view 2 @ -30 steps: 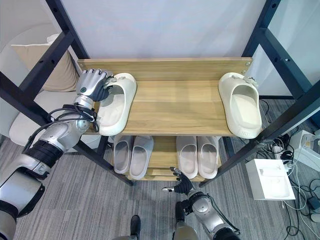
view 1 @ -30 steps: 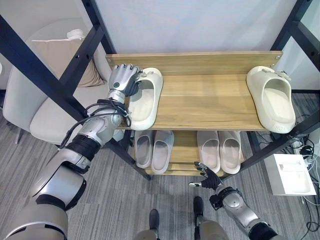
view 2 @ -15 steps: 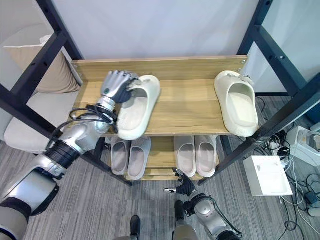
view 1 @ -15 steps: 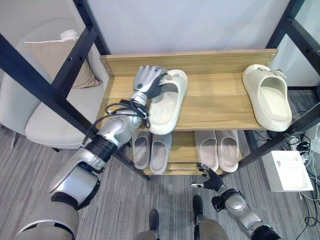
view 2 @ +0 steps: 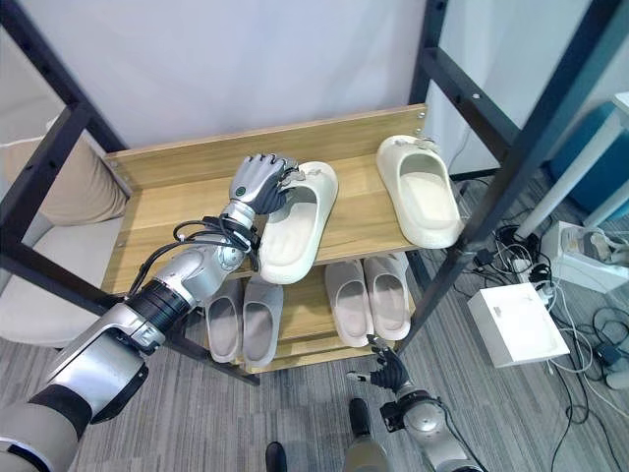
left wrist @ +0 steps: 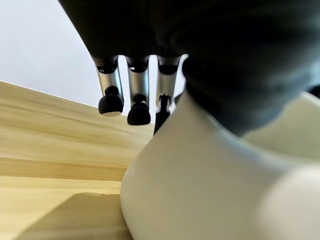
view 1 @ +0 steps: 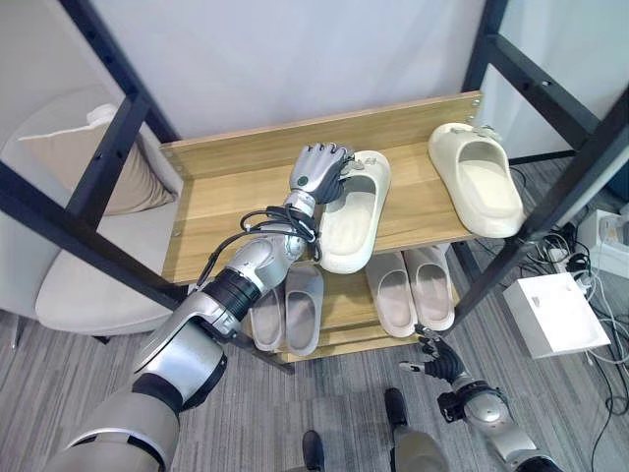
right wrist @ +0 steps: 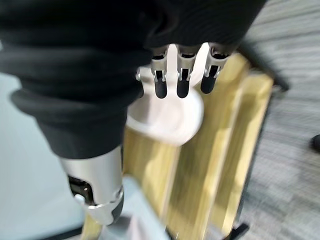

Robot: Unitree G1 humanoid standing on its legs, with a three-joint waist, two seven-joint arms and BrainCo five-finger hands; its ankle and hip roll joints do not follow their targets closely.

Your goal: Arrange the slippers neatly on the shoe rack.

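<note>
Two cream slippers sit on the top wooden shelf point(view 1: 226, 192) of the shoe rack, and the rest of the scene spreads around them. Farthest left, a pale chair point(view 1: 74, 285) with a beige cushion point(view 1: 93, 162) stands beside the rack, behind a black diagonal frame bar point(view 1: 69, 231) that crosses in front of it. The left arm reaches up from the lower left over the shelf's front edge, and the left hand point(view 1: 319, 174) is at the toe end of the near slipper point(view 1: 354, 216), its fingers curled over the slipper's strap so that it grips it; the left wrist view shows the dark fingertips point(left wrist: 111, 104) hooked past the cream upper. This slipper lies slightly slanted around the middle of the shelf, its heel overhanging the front edge. To its right, well apart, the second cream slipper point(view 1: 477, 182) rests at the shelf's right end, close to the black upright post point(view 1: 550, 211) there. On the lower shelf, two pairs of grey slippers point(view 1: 349, 295) lie side by side. Low down on the right, the right hand point(view 1: 437, 359) hangs near the floor in front of the rack with its fingers relaxed and spread, holding nothing. Farther right, a white box point(view 1: 555, 315) lies on the grey carpet point(view 1: 88, 393) beside loose cables point(view 1: 600, 285).
</note>
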